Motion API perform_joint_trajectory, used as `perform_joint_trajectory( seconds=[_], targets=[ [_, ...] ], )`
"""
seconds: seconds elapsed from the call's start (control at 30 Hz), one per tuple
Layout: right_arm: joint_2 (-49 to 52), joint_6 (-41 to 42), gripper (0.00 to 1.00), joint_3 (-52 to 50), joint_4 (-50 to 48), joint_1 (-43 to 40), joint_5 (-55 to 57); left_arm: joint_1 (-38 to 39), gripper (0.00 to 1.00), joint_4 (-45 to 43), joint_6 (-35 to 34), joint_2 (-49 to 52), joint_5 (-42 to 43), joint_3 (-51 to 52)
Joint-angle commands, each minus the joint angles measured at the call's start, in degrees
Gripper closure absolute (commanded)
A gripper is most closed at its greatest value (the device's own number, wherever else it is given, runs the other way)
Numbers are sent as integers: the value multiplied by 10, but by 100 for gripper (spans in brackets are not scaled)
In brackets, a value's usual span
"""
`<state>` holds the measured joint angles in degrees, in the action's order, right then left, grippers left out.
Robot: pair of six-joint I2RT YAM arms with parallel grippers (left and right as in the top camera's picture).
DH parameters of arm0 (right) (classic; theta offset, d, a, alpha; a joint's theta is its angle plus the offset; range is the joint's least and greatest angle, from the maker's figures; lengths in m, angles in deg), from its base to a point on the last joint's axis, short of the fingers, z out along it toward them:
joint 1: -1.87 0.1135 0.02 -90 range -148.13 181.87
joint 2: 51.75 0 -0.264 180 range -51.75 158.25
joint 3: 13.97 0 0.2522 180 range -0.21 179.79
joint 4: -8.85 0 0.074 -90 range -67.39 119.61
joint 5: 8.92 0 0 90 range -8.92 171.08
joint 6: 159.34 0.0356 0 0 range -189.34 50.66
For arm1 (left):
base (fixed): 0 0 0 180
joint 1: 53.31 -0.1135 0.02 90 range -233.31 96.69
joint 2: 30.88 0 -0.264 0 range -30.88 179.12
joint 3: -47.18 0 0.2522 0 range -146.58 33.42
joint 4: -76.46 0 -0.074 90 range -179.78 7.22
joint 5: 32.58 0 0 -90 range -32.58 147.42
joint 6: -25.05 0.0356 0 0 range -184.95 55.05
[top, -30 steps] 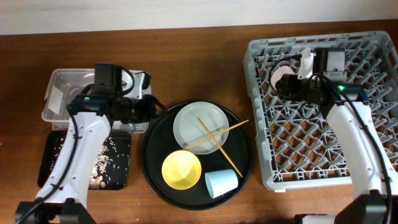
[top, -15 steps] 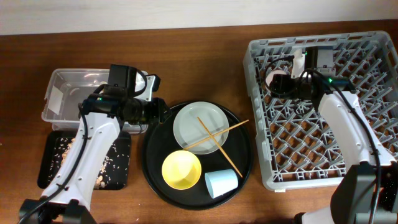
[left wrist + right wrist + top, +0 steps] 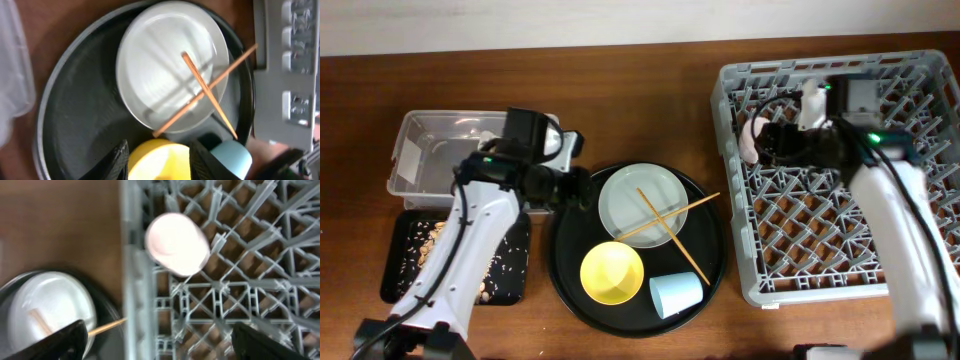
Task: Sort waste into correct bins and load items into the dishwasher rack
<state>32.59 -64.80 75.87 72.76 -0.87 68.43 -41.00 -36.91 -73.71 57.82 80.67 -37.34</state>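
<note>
The pink cup (image 3: 752,138) lies on its side in the far-left corner of the grey dishwasher rack (image 3: 920,70); it also shows in the right wrist view (image 3: 177,242). My right gripper (image 3: 776,142) (image 3: 165,345) is open just to the right of it and holds nothing. My left gripper (image 3: 582,186) (image 3: 160,162) is open and empty over the left rim of the round black tray. The grey-white plate (image 3: 640,205) (image 3: 172,65) carries crossed wooden chopsticks (image 3: 665,222) (image 3: 205,92). The yellow bowl (image 3: 612,273) (image 3: 160,157) and blue cup (image 3: 675,293) (image 3: 231,157) sit below it. Napkin and wrapper are out of view.
The round black tray (image 3: 565,250) holds the plate, bowl and blue cup. The clear tub (image 3: 430,150) stands at far left. The shallow black tray (image 3: 405,270) in front of it holds pale food scraps (image 3: 420,238). The rack's wall (image 3: 132,280) stands between tray and rack.
My left gripper has barely moved and is still by the round tray's left rim. The pink cup has shifted left in the rack and now lies free of my right gripper.
</note>
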Motion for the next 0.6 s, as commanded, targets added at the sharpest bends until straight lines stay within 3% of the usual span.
perform_joint_trajectory(
  seconds=[0.0,0.23,0.5,0.57],
  targets=[
    [-89,2,3,20,53,1,-25,53,61,23,9,-11,-2,6],
    [-163,2,0,19,170,1,-24,199,60,34,-55,-11,1,65],
    [-164,2,0,19,260,1,-44,248,60,36,-57,-11,79,124],
    [-164,1,19,14,297,1,-74,249,60,36,-57,-11,100,126]
  ],
)
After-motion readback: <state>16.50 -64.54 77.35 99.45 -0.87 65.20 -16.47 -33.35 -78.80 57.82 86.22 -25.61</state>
